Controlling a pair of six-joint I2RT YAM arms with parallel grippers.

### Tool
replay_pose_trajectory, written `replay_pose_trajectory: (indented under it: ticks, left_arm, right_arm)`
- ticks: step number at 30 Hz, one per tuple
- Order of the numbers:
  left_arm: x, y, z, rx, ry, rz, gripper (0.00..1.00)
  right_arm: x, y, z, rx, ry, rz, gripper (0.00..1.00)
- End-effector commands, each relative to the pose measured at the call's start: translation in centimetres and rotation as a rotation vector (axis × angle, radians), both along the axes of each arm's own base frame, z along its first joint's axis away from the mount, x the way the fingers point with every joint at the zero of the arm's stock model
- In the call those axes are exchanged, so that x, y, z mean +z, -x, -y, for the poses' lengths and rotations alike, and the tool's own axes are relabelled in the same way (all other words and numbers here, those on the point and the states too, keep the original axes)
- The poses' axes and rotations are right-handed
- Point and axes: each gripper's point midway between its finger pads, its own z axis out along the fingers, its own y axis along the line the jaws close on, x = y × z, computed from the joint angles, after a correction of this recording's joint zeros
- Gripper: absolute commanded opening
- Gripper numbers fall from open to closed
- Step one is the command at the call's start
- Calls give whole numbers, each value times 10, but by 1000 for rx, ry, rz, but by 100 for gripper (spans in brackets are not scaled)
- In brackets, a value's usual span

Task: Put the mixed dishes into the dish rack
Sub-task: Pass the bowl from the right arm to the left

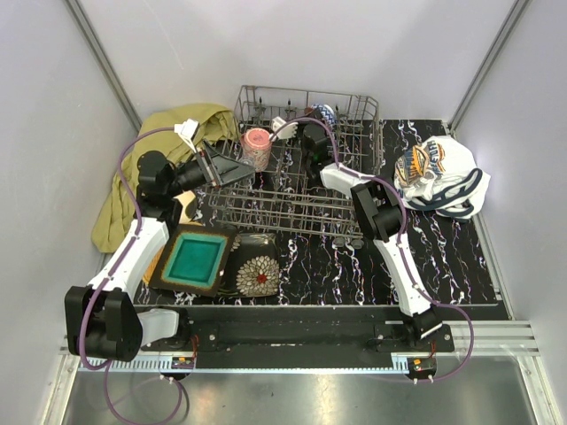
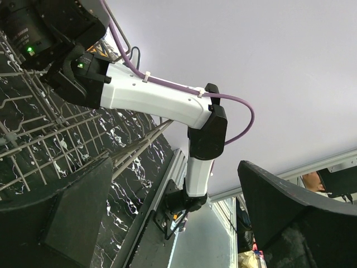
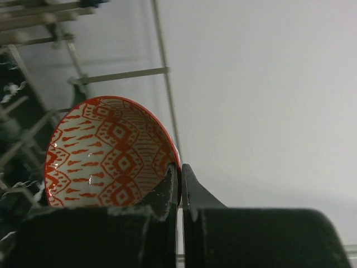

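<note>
My right gripper (image 3: 179, 170) is shut on the rim of the red bowl (image 3: 106, 151), a white bowl with a red diamond pattern inside, held tilted among the wires of the dish rack (image 1: 301, 190). In the top view this gripper (image 1: 312, 133) reaches deep into the back of the rack. A pink cup (image 1: 257, 147) stands in the rack's left part. My left gripper (image 1: 220, 165) hovers at the rack's left side, open and holding nothing (image 2: 178, 223). A teal square plate (image 1: 195, 258) and a dark floral plate (image 1: 258, 275) lie on the table in front of the rack.
An olive-yellow cloth (image 1: 146, 168) lies bunched at the back left, beside the left arm. A white printed cloth (image 1: 440, 177) sits right of the rack. The right arm (image 2: 156, 100) crosses over the rack's front right corner. Grey walls close in both sides.
</note>
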Motion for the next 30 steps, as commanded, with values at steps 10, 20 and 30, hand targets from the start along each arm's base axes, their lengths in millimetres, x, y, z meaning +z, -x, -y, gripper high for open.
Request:
replay_pose_trajectory:
  ticks: [10,20,30]
  left_arm:
    - [4,1,-2,-16,-1,53,98]
    - [1,0,-2,-15,-1,44,98]
    - [0,-2,-2,-15,-2,41,98]
  right_arm:
    - [50,8,-14,152,-16,-68,0]
    - [40,14,-22,209,6,-125,0]
    - [48,14,-24,233,-76,-109,0]
